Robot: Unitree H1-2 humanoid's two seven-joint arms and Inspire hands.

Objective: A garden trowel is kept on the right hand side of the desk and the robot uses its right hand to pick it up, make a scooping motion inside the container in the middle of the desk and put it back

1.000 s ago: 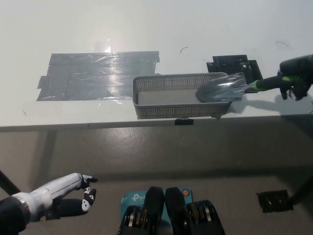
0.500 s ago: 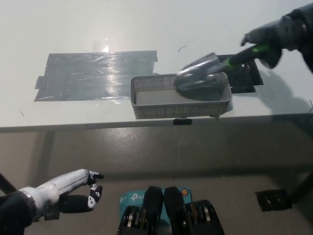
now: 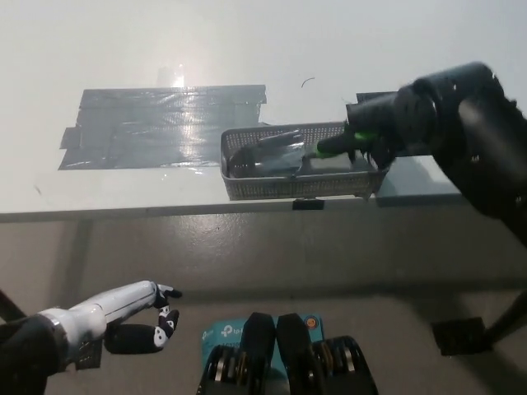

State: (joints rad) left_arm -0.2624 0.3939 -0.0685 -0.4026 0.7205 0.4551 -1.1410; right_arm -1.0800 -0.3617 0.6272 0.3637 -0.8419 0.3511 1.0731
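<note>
My black right hand [image 3: 387, 125] is shut on the green handle of the garden trowel [image 3: 284, 153]. It hovers over the right end of the grey mesh container [image 3: 247, 186] in the middle of the white desk. The trowel's grey blade lies low inside the container's left half, and the green handle slopes up to the right. My right arm hides the container's right rim and the desk behind it. My white left hand [image 3: 132, 321] rests below the desk edge at the lower left, fingers apart and holding nothing.
A large patch of grey tape [image 3: 156, 125] covers the desk left of the container. A black patch [image 3: 366, 100] shows just behind my right hand. The desk's front edge [image 3: 165, 211] runs across the middle. A small black object [image 3: 461, 336] lies on the floor at lower right.
My right hand has swung in from the desk's right side to above the container. The trowel blade dropped from over the right rim into the container's left half. The left hand shifted slightly.
</note>
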